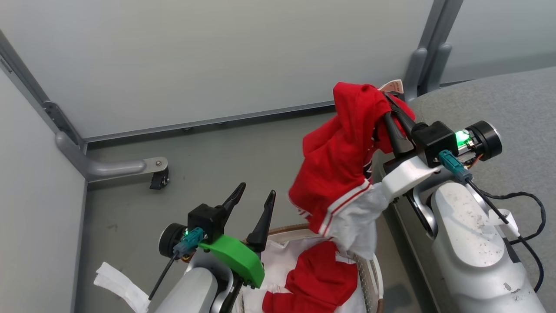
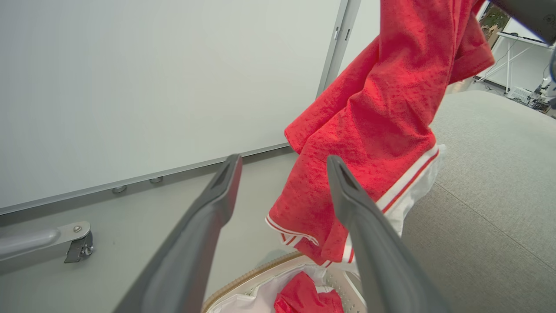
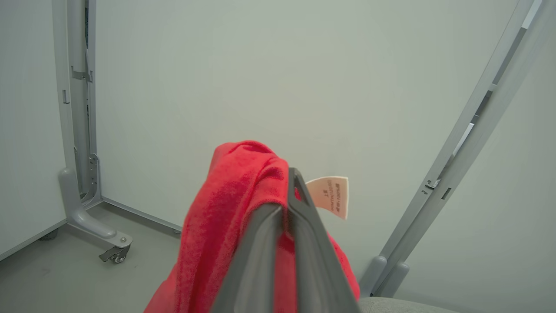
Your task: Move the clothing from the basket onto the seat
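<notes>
Red terry garment (image 1: 339, 161), pinched beside its tag (image 1: 393, 85) by the right gripper (image 1: 388, 98), whose fingers are pressed together. It is held high, apparently so that the striped hem (image 1: 343, 204) clears the perforated basket (image 1: 290, 228) at 6 o'clock. The grey woven seat (image 1: 499, 100) is seen at 3 o'clock. The left gripper (image 1: 257, 190) is spread and empty.

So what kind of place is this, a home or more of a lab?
Probably a staged test area rather than a home: pale partition panels standing on caster feet, a bare grey floor, and a lone grey sofa beside a laundry basket.
</notes>
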Available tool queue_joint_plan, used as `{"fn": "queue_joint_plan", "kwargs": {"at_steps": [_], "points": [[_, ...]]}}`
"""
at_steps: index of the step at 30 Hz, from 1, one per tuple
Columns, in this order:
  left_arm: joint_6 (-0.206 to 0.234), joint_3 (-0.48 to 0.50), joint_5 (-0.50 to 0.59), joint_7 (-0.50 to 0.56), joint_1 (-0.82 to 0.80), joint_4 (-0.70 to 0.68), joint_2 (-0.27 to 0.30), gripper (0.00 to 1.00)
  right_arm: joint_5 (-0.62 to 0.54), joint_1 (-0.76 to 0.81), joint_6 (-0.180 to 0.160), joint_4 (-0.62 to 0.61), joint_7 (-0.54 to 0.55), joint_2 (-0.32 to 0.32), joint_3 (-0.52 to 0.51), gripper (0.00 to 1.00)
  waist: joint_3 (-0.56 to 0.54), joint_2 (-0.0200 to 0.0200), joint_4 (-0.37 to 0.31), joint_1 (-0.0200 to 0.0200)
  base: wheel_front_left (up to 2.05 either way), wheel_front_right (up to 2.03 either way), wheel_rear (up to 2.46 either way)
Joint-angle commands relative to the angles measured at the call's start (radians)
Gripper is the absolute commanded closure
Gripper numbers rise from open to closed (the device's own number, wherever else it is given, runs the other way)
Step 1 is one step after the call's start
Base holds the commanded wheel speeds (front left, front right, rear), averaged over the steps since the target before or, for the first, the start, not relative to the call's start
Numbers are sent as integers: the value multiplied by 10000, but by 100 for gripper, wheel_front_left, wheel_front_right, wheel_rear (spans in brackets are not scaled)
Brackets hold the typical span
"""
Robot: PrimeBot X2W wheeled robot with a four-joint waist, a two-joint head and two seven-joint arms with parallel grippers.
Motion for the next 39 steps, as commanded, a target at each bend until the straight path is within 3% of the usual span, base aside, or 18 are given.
{"fn": "queue_joint_plan", "kwargs": {"at_steps": [1,23,31,39], "points": [[-37,32,-50,-5,166,-57,-8,0,-31,-35,-9,-79,-53,-40,2,100,41,-1,-195,0,0,0,0],[-46,237,490,-4,288,-604,-15,0,-555,-633,-12,-575,-51,-270,-561,100,574,-1,-3741,0,0,0,0],[-45,14,597,-4,170,-588,-11,0,-390,-538,-12,-787,-51,-303,-843,100,867,-1,-4126,0,0,0,0],[-46,-292,682,-4,-205,-615,60,0,-293,-1216,-12,-639,-51,-435,-1237,100,1625,-1,-3851,0,0,0,0]]}}
